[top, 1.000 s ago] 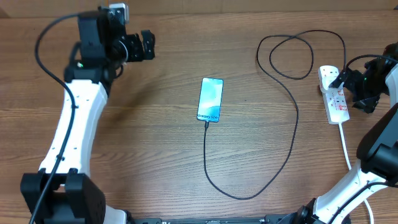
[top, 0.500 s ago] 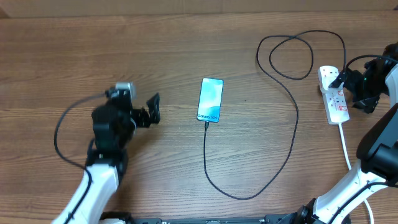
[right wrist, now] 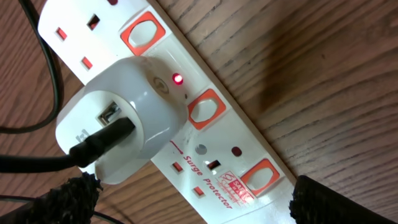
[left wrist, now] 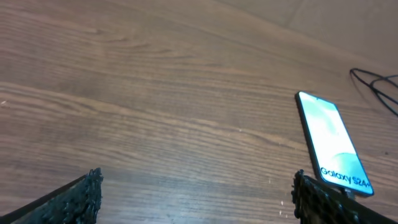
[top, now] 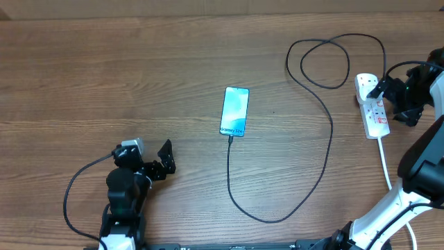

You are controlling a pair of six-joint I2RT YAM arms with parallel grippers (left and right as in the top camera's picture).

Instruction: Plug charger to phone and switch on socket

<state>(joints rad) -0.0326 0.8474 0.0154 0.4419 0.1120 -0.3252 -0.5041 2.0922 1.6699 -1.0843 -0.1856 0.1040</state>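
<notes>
The phone [top: 234, 111] lies face up mid-table with its screen lit; it also shows in the left wrist view [left wrist: 333, 144]. The charger [top: 327, 132], a thin black cable, runs from the phone's near end in a loop to a white adapter [right wrist: 118, 127] plugged into the socket [top: 377, 118]. In the right wrist view a red light [right wrist: 178, 79] glows on the socket [right wrist: 211, 158] beside the adapter. My right gripper [top: 383, 92] [right wrist: 193, 202] is open, its fingers straddling the socket. My left gripper [top: 165, 160] [left wrist: 199, 202] is open and empty, left of the phone.
The socket's thick white cord [top: 386, 163] runs toward the front right edge. The charger's spare cable coils at the back right [top: 326, 62]. Bare wooden table [top: 139, 83] lies to the left of the phone.
My left arm has pulled back from the far left of the table to the front left, its gripper now low near the front edge. The right arm has not moved.
</notes>
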